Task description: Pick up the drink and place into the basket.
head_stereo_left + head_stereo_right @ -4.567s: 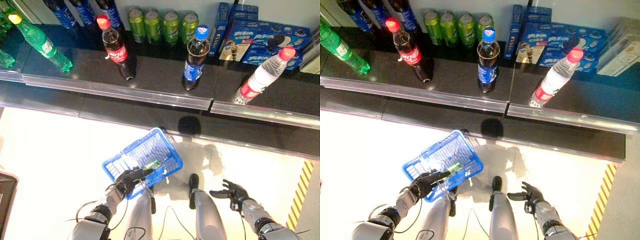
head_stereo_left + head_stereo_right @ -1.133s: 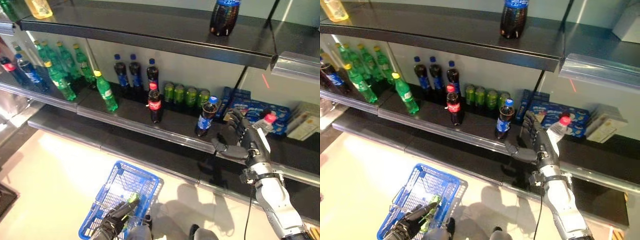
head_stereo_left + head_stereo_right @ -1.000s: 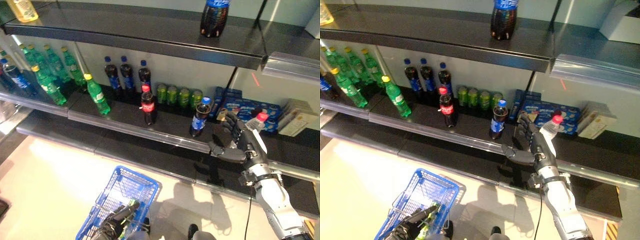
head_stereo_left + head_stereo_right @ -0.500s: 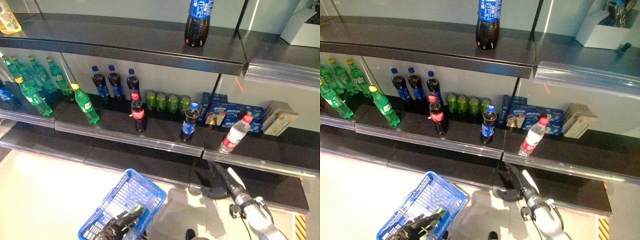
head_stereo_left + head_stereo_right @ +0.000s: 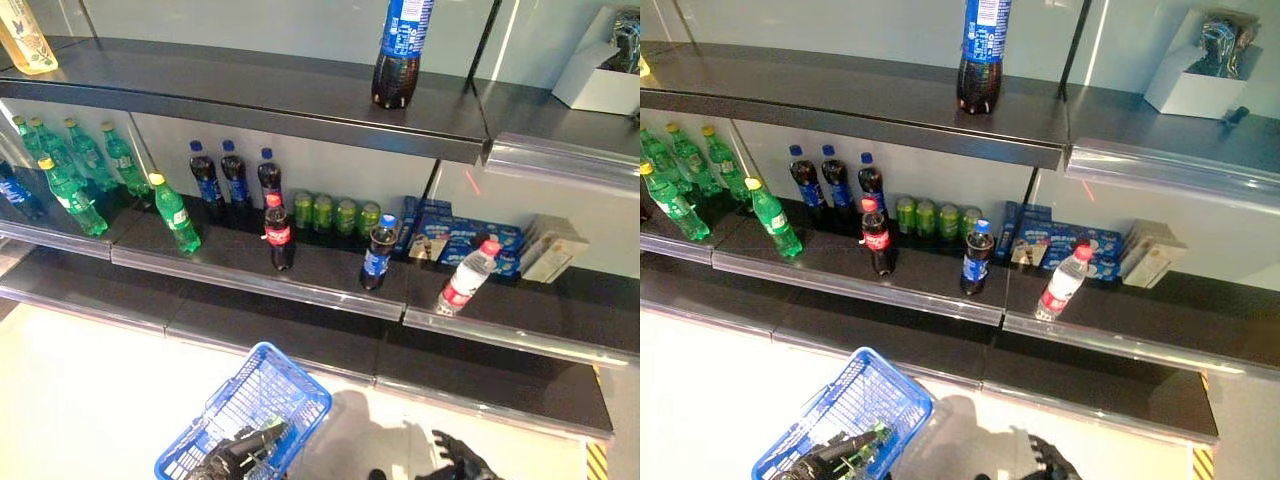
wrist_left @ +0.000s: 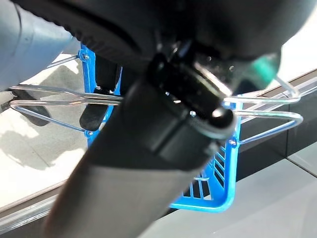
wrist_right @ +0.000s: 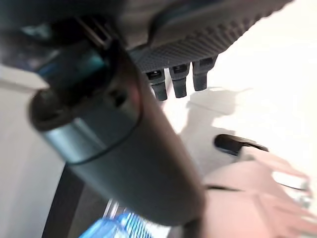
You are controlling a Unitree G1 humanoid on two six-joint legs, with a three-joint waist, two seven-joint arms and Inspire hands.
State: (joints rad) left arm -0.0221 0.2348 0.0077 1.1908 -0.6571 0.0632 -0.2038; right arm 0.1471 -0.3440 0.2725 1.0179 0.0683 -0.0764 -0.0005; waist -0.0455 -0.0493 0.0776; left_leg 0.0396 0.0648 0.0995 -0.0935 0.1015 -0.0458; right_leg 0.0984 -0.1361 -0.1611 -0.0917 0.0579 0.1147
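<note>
Your left hand (image 5: 235, 462) is curled round the wire handles of the blue basket (image 5: 290, 390), hanging in front of your legs. Your right hand (image 5: 455, 468) hangs empty, fingers spread loosely. No drink is picked: the nearest cola bottle (image 5: 378, 253), smooth, round plastic, stands on the dark shelf (image 5: 330, 285). Reach up next.

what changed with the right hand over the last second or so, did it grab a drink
No. The right hand was raised by the clear water bottle on the shelf, then dropped away empty toward the body; its fingers look relaxed. The camera also shifted. The bottle stands where it was, and the left hand keeps its curl on the blue basket handle.
</note>
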